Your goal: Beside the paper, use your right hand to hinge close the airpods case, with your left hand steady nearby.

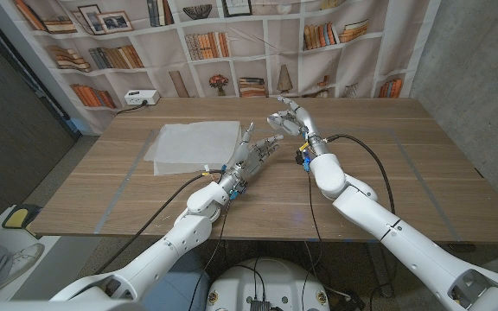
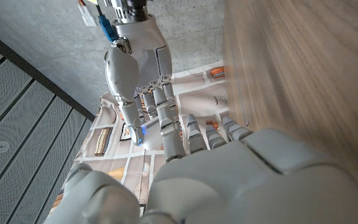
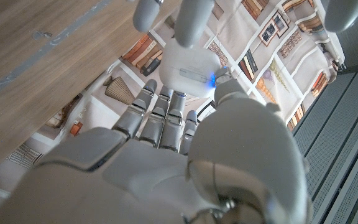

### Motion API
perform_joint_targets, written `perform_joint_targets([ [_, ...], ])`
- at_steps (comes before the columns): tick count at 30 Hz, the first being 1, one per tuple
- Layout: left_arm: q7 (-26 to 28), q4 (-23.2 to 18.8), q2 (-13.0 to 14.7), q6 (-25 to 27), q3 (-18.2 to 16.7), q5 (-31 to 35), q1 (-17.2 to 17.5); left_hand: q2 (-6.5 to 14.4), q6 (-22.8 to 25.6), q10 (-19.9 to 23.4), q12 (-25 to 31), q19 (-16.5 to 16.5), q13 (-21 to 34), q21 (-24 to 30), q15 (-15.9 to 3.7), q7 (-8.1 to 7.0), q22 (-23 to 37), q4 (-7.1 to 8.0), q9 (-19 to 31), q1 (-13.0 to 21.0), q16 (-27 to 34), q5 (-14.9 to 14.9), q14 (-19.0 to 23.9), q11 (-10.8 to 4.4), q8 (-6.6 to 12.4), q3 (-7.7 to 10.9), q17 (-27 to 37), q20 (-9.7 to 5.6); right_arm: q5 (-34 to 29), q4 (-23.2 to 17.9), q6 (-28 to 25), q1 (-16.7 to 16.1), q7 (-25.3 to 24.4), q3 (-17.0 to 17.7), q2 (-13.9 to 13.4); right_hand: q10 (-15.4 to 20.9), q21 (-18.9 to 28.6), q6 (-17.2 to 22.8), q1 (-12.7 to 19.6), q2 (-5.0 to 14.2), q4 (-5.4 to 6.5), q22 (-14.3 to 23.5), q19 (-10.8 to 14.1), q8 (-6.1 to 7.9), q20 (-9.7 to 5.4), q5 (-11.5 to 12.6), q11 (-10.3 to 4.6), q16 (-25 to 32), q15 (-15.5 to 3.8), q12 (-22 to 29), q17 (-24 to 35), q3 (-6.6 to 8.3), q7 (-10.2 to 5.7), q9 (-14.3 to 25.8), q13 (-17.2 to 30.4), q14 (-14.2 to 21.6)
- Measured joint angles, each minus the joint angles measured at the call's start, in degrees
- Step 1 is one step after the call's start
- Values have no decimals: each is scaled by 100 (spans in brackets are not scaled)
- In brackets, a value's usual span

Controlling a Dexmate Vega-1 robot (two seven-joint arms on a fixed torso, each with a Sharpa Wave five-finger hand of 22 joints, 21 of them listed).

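The white airpods case [image 3: 190, 70] is off the table, right of the paper [image 1: 193, 145]. My right hand [image 1: 288, 121] grips it between fingers [image 3: 163, 115] and thumb, and a small blue light glows beside the thumb. The lid looks down, with only a thin seam showing. In the head view the case [image 1: 276, 138] is a small white shape between the two hands. My left hand [image 1: 251, 155] reaches up from below with fingers apart, its fingertips [image 3: 188, 18] just short of the case. The left wrist view shows the right hand [image 2: 135, 62] hanging over the case [image 2: 149, 135].
A white power strip [image 1: 139, 98] lies at the table's back left edge, in front of a bookshelf backdrop. Black cables trail from both arms across the near table. A person's shoe [image 1: 11, 259] shows on the floor at the lower left.
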Motion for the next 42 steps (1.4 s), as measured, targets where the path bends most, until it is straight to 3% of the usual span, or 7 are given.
perform_joint_targets([
  [5, -58, -13, 50, 35, 3, 2, 7, 60, 812, 270, 85, 19, 0, 0, 6, 279, 0, 35, 3, 46, 45, 22, 90, -38, 206, -98, 0, 19, 96, 88, 183, -38, -42, 81, 97, 20, 0, 94, 52, -8, 12, 0, 0, 0, 0, 0, -19, 36, 3, 0, 26, -13, 9, 0, -46, 57],
  [8, -58, -28, 81, 35, 3, 2, 35, 72, 933, 333, 85, 21, -1, 0, 7, 326, 0, 33, 30, 58, 45, 43, 90, -30, 235, -115, 0, 21, 153, 88, 277, -38, -46, 81, 97, 20, 0, 112, 52, -8, 27, 0, 0, 0, 0, 0, -20, 36, 3, 0, 53, -27, 9, 0, -46, 57],
  [12, -58, -90, 135, 35, -33, 2, 105, 82, 699, 354, 85, 44, -1, 0, -37, 185, -1, 40, 18, 68, 66, 43, 216, -50, 95, -154, 0, 43, 262, 88, 400, -38, -47, 81, 97, 41, 0, 112, 52, -8, 27, 0, 0, 0, 0, 0, -40, 79, 3, 0, 53, -28, 9, 0, -41, 56],
  [19, -28, -235, 206, -24, -124, -89, 236, 157, -260, 405, 85, 52, -1, 0, -34, -99, -1, 24, -10, 143, 89, 43, 316, -40, -434, -249, 0, 52, 431, 168, 565, -132, -5, 271, 197, 42, 0, 132, 98, -6, 50, 0, 0, 0, 0, -1, -41, 79, 3, -1, 80, -51, -10, 0, -25, 56],
  [29, 64, -567, 350, -212, -357, -267, 489, 179, -456, 404, 60, 65, -1, 0, -24, -156, -1, 32, -15, 165, 50, 43, 325, -40, -550, -289, 0, 65, 591, 136, 649, -232, 20, 388, 198, 133, 0, 132, 97, -7, 50, 0, 0, -25, 0, -6, -130, 79, 3, -2, 106, -51, -10, 0, -45, 56],
  [36, 89, -749, 454, -351, -521, -419, 645, 206, -1215, 328, 17, 83, -1, 0, -22, -334, -1, 17, -14, 245, 50, 43, 322, -8, -878, -351, 0, 83, 625, 46, 645, -306, 24, 427, 169, 135, 0, 153, 96, -8, 74, 0, -23, -25, -22, -7, -131, 79, 3, 18, 133, -74, 9, 0, -46, 56],
  [42, 91, -873, 522, -427, -679, -500, 776, 205, -1279, 298, -28, 83, -2, 0, -2, -347, -1, 17, -14, 245, 50, 32, 303, 23, -878, -351, 0, 83, 629, -61, 539, -365, 11, 445, 138, 138, 0, 184, 120, -30, 74, 0, -22, -49, -22, -7, -129, 79, 13, 18, 144, -74, -21, 0, -46, 25],
])
